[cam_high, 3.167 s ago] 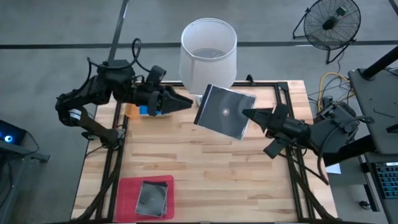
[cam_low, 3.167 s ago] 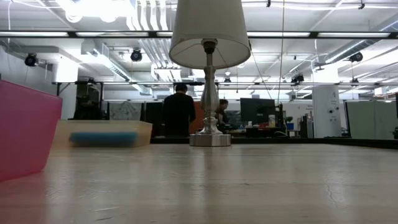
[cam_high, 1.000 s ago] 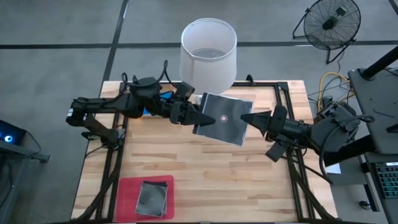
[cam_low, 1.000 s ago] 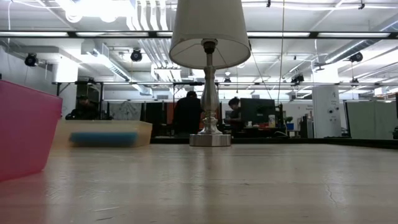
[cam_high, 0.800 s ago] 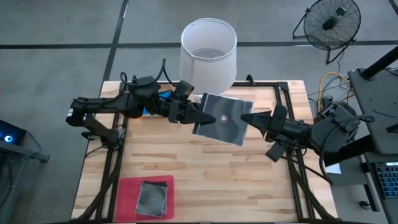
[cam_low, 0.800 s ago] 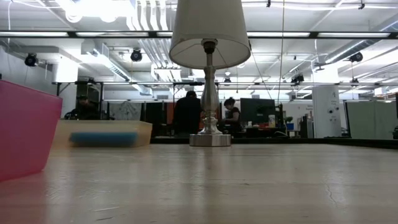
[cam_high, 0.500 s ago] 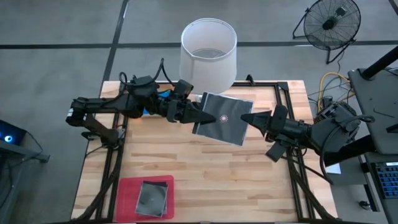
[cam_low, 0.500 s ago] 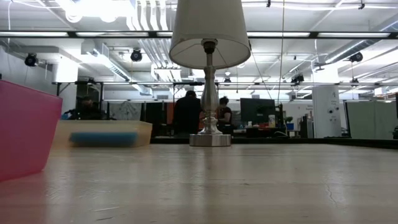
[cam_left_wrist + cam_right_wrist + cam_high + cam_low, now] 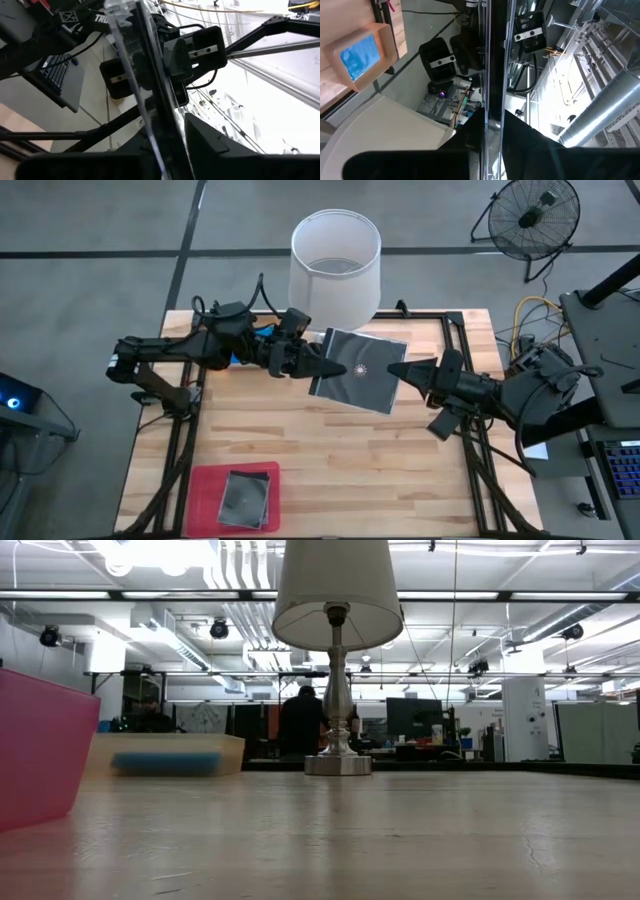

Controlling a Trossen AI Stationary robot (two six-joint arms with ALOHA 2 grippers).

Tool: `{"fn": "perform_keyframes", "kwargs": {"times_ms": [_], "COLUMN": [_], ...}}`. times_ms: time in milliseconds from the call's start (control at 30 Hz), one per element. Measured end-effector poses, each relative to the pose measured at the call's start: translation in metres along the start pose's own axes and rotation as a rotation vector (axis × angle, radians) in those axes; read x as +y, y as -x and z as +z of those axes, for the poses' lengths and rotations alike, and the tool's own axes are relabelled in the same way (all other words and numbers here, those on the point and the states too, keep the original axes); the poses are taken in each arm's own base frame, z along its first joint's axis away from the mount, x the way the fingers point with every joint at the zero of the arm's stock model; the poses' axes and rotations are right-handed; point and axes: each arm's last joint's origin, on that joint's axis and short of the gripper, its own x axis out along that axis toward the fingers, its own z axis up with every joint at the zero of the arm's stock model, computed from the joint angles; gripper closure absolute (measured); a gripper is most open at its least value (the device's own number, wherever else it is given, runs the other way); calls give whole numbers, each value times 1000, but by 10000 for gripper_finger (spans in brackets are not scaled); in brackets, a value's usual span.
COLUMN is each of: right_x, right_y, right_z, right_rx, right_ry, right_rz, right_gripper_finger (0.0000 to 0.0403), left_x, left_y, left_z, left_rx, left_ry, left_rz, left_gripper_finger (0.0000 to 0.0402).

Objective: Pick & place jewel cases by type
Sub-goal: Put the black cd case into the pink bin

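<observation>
Both grippers meet over the middle of the table, seen from above: the right gripper [image 9: 400,369] pinches one edge of a dark grey jewel case [image 9: 359,369] held in the air, and the left gripper [image 9: 326,366] has its tips at the opposite edge, still closing on it; if both pull at once the thin case could twist or crack, and if one lets go early it could drop onto the table [image 9: 330,440]; the pink tray [image 9: 205,485] near the front edge holds one grey disc case [image 9: 244,497], while the orange tray [image 9: 213,355] by the left arm shows a bit of blue.

From table height, the orange tray [image 9: 165,754] shows a blue case [image 9: 165,764] through its wall; no gripper is in sight.

From the left wrist, the case [image 9: 145,95] stands edge-on between its fingers.

From the right wrist, the case [image 9: 495,60] is edge-on again; the orange tray [image 9: 387,50] holds a blue case [image 9: 360,55].
</observation>
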Motion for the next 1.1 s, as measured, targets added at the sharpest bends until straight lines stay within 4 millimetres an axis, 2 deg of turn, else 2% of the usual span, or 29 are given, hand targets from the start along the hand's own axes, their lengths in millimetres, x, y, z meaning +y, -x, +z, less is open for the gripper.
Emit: {"fn": "perform_keyframes", "kwargs": {"times_ms": [200,567,733,1100], "right_x": [1,0,-1,-1], "right_y": [0,0,0,1], "right_z": [0,0,0,-3], "right_rx": [1,1,0,23], "right_ry": [20,10,-65,-172], "right_rz": [3,3,-4,-9], "right_gripper_finger": [374,368,335,229], "left_x": [0,0,0,-1], "left_y": [0,0,0,0], "left_z": [0,0,0,1], "left_rx": [-4,-4,-5,-25], "left_ry": [-10,-15,-30,-29], "left_rz": [4,4,2,3], "left_gripper_finger": [394,399,401,401]}}
